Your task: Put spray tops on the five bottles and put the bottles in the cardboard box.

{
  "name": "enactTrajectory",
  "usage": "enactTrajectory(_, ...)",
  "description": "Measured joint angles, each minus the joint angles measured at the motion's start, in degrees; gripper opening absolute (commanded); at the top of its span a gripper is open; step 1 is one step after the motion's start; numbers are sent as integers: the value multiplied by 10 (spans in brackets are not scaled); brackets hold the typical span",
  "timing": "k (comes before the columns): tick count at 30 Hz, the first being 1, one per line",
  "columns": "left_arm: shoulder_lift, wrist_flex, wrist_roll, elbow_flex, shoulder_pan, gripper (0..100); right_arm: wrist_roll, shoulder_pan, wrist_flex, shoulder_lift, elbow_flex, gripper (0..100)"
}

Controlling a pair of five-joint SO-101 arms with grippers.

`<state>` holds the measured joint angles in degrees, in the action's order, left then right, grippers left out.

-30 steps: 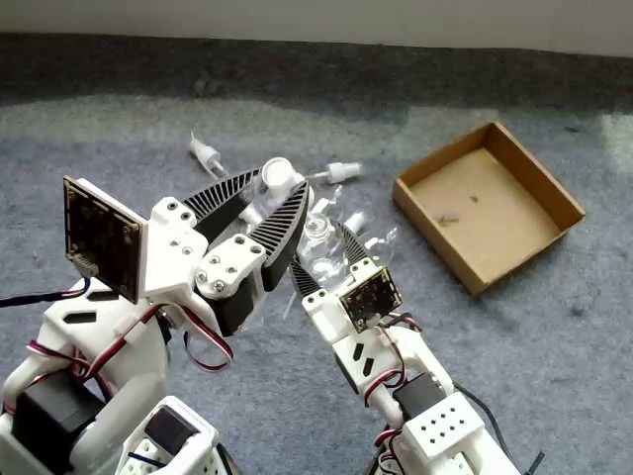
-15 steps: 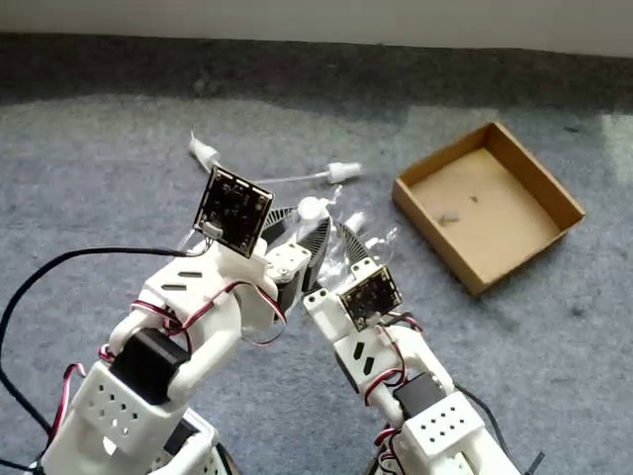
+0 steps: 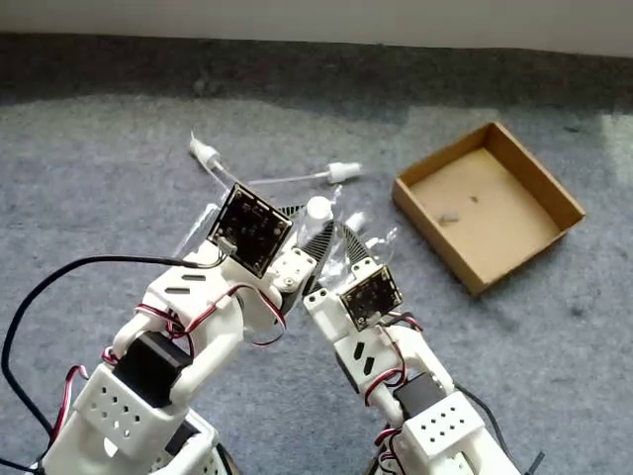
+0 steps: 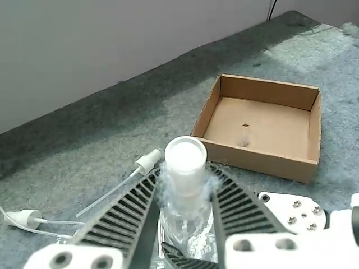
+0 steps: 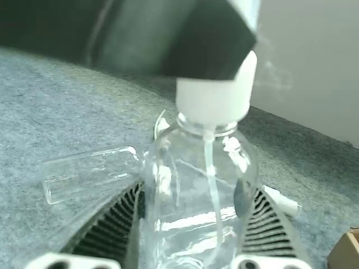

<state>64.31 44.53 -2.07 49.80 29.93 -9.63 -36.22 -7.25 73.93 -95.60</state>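
At centre frame the right pincer (image 5: 196,197) pinches a clear bottle (image 5: 196,162), its base cut off; the left pincer (image 4: 185,176) clamps its white top (image 4: 185,156). The arms (image 3: 198,327) hide most of it from above. The box (image 3: 442,158) sits at right, apart.

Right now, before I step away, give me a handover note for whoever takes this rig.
Right hand: shut on the clear plastic bottle, upright.
Left hand: shut on the white plastic spray top, sitting on that bottle's neck; fastened or not, cannot tell.
Brown cardboard box: no bottle in it.
Two loose white spray tops lie on the grey carpet beyond the arms; another clear bottle lies nearby.
To do: finish this top, box the bottle, then the others.
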Motion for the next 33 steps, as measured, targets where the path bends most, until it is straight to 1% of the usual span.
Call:
enactTrajectory(11, 2, -6, 1, 36, 1, 72, 0, 0, 1, -1, 0, 124)
enactTrajectory(16, 2, -3, 4, 38, 0, 183, 0, -2, 1, 0, 0, 124)
enactTrajectory(19, -9, 7, 5, 41, 0, 204, 0, 0, 1, 0, 0, 124)
enactTrajectory(23, -8, 61, 4, 33, 0, 207, 0, -1, 0, 0, 0, 124)
enactTrajectory(29, -8, 175, 4, -43, 2, 207, -3, -2, 0, 0, 0, 124)
enactTrajectory(33, -8, 235, 4, -88, 0, 204, -3, -2, 0, 0, 0, 124)
